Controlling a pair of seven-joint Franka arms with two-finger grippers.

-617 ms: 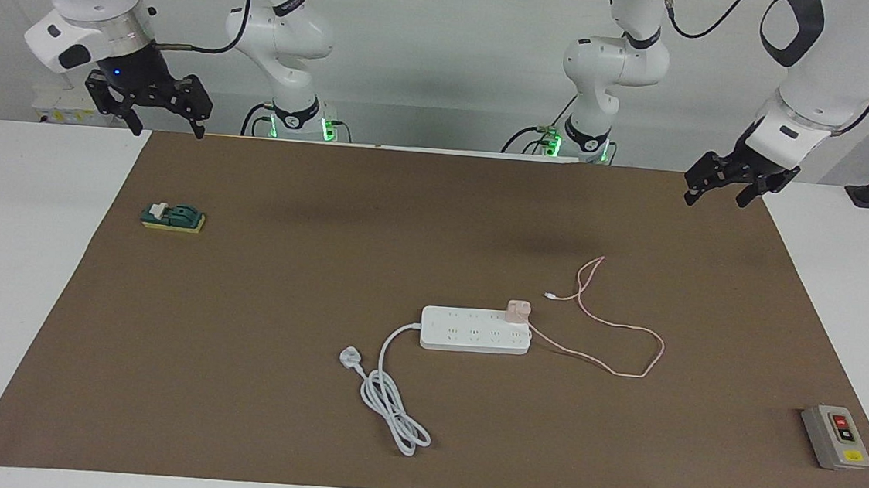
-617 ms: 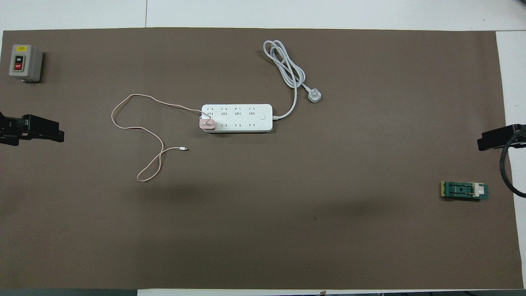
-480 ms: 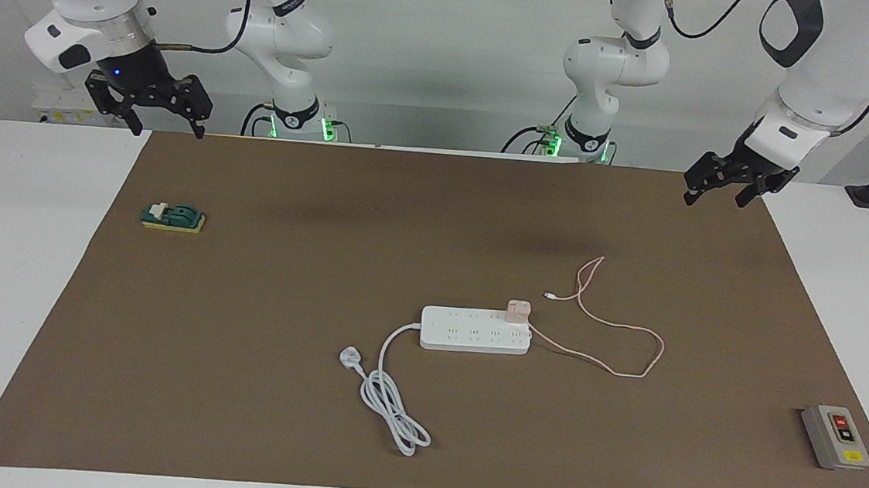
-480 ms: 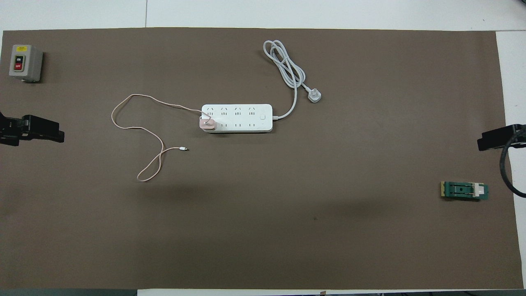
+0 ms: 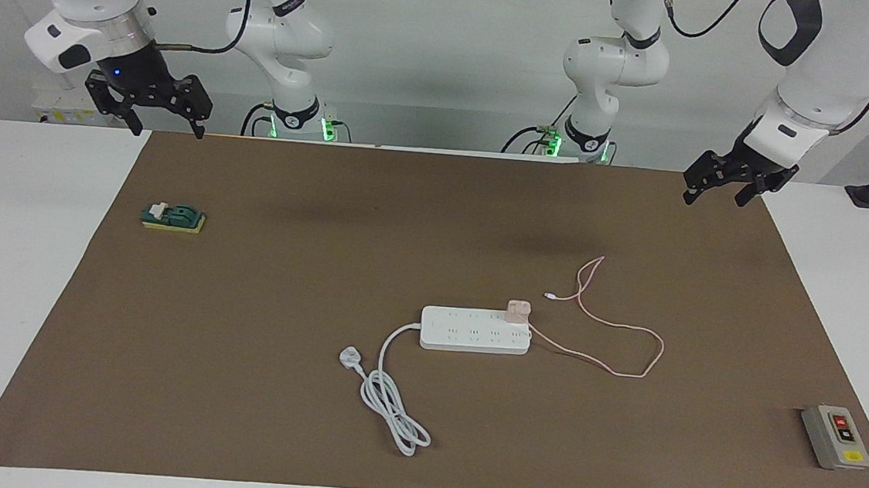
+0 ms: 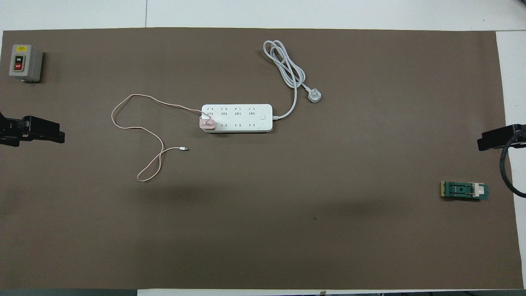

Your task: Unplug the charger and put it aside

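Facing view: charger (image 5: pixel 518 311) sits plugged into the power strip (image 5: pixel 476 331), in the end socket toward the left arm's end of the table, on the row nearer the robots. Left gripper (image 5: pixel 720 187) hangs over the mat's corner, well apart from the charger, jaws spread and empty. Right gripper (image 5: pixel 156 109) waits over the other corner, also spread and empty. Best bet: left arm comes straight down on the cube, pinches its side faces, pulls vertically; the strip looks light, so it may lift unless the right arm pins it.

Overhead view: charger (image 6: pixel 206 123) stands prongs-down, with no real long axis. Its cable (image 6: pixel 135 128) leaves the top face and loops out toward the left arm's end. The power strip (image 6: pixel 242 118) runs lengthwise along the table. Only the tips of the left gripper (image 6: pixel 49 134) and right gripper (image 6: pixel 491 139) show at the mat's edges.
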